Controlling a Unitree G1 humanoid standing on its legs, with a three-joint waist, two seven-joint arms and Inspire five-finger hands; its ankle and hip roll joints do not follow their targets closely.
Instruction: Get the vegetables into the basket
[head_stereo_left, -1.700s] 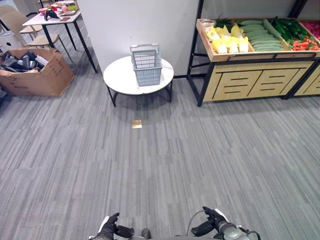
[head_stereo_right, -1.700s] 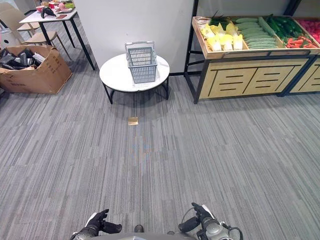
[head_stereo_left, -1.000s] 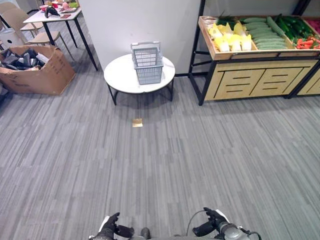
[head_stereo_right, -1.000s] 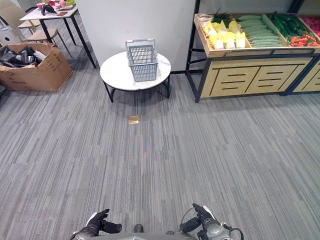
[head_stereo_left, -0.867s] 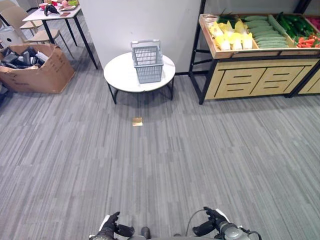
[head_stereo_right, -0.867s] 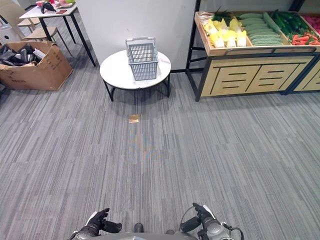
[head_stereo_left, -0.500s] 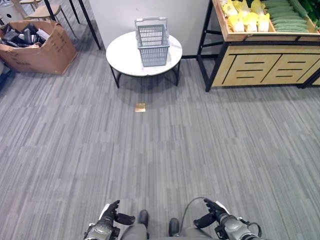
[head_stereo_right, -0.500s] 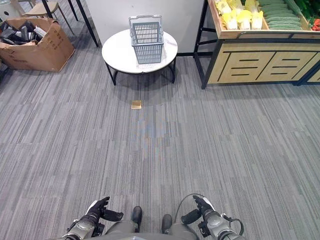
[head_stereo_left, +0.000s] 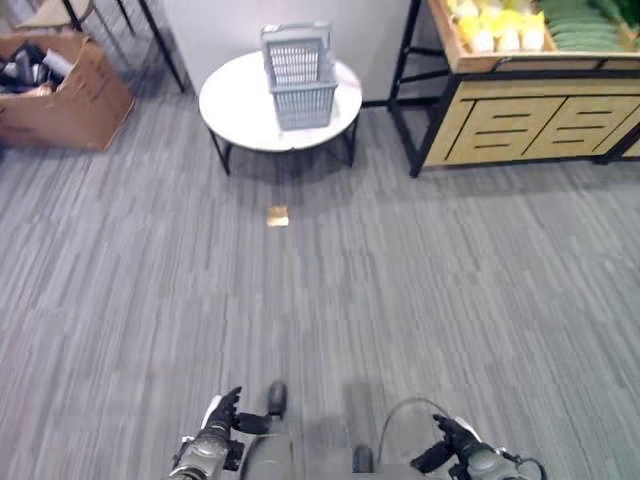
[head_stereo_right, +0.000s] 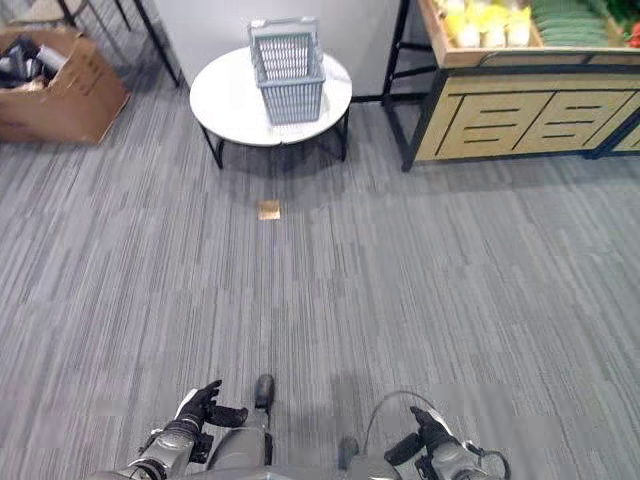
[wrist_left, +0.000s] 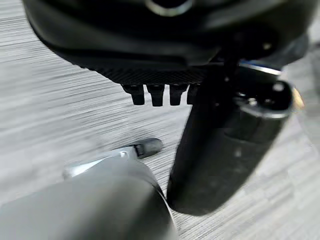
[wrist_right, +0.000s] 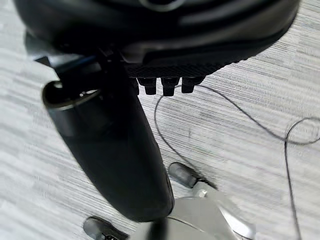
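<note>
A grey plastic basket (head_stereo_left: 299, 70) stands upright on a round white table (head_stereo_left: 240, 115) far ahead by the wall. To its right, a wooden stand (head_stereo_left: 520, 120) carries vegetables: yellow-white cabbages (head_stereo_left: 495, 25) and green cucumbers (head_stereo_left: 585, 12). My left hand (head_stereo_left: 215, 432) hangs low at the view's lower edge, fingers relaxed and empty; its thumb (wrist_left: 225, 145) shows over bare carpet. My right hand (head_stereo_left: 447, 455) hangs low on the other side, also relaxed and empty, thumb (wrist_right: 115, 150) over carpet. Both hands are far from the basket and the stand.
Grey striped carpet stretches between me and the table. A small brown marker (head_stereo_left: 278, 215) lies on the floor in front of the table. A cardboard box (head_stereo_left: 55, 85) full of dark items sits at the far left, by black table legs (head_stereo_left: 160, 45).
The whole picture has shifted: table, basket and stand now sit nearer the top edge, so the camera moved. Both hands stay low and empty.
</note>
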